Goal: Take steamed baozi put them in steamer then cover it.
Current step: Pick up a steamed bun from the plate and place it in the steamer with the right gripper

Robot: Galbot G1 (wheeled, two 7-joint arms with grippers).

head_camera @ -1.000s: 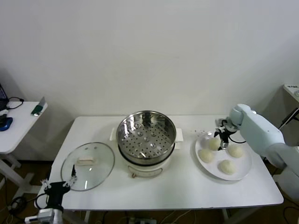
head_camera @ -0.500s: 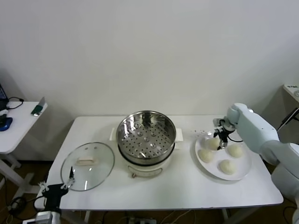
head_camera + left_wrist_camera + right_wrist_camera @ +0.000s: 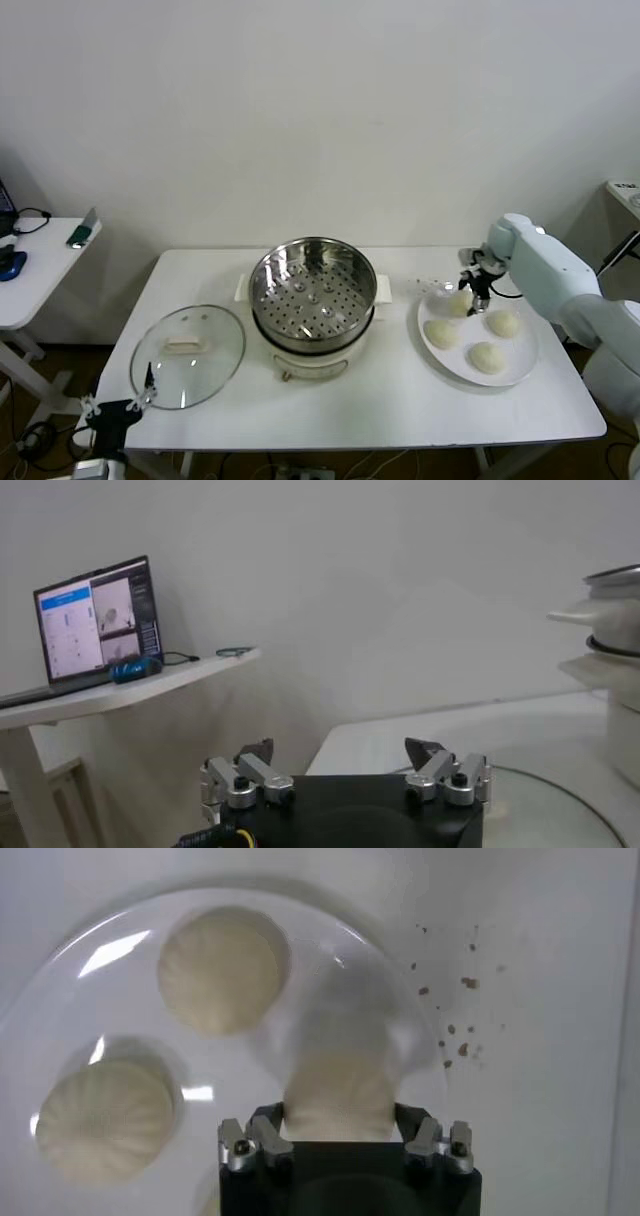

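Note:
My right gripper (image 3: 471,292) is shut on one steamed baozi (image 3: 459,303), held just above the far left part of the white plate (image 3: 520,375). In the right wrist view the gripper (image 3: 338,1116) clamps that baozi (image 3: 340,1088) between its jaws. Three more baozi lie on the plate (image 3: 441,333), (image 3: 503,323), (image 3: 486,357). The steel steamer (image 3: 313,290) stands open and empty on its white base at the table's middle. The glass cover (image 3: 188,355) lies flat on the table at the left. My left gripper (image 3: 112,414) hangs open and empty off the table's front left corner; it also shows in the left wrist view (image 3: 340,752).
A white side table (image 3: 40,265) with a laptop and small items stands at the far left. Brown crumbs (image 3: 455,1038) lie on the table between plate and steamer. The wall runs close behind the table.
My right gripper has risen slightly with the baozi off the plate's far left part. My left gripper has sunk a little lower at the front left corner.

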